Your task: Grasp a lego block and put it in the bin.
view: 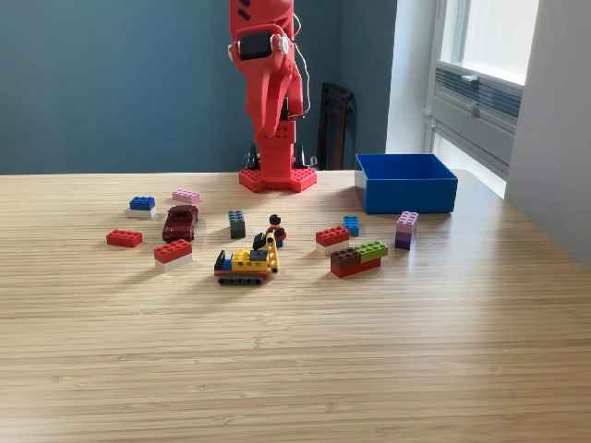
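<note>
You are working over a wooden table; the folded arm's gripper is hanging, its state unclear. The bin is sitting beside its base, blocks scattered below. Reaching down risks knocking the toy vehicle.

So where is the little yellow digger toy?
In the exterior view, the yellow digger sits on the table near the middle, just in front of the small figure and right of a red-and-white block.
</note>
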Robot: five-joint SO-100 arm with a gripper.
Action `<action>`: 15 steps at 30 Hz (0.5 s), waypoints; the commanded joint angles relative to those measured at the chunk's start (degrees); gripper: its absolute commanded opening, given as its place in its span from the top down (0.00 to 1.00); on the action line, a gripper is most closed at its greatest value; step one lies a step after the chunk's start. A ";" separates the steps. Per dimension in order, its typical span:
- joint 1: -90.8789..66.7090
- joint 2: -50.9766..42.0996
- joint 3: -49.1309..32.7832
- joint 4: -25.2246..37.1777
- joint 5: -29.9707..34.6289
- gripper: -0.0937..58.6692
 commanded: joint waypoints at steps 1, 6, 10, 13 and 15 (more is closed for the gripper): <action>5.01 -8.00 -10.20 2.37 2.11 0.67; 10.46 -13.89 -11.78 3.52 1.93 0.67; 13.45 -16.88 -11.69 3.69 1.85 0.64; 15.29 -18.72 -12.48 4.39 1.14 0.64; 16.35 -19.60 -13.45 5.10 0.88 0.65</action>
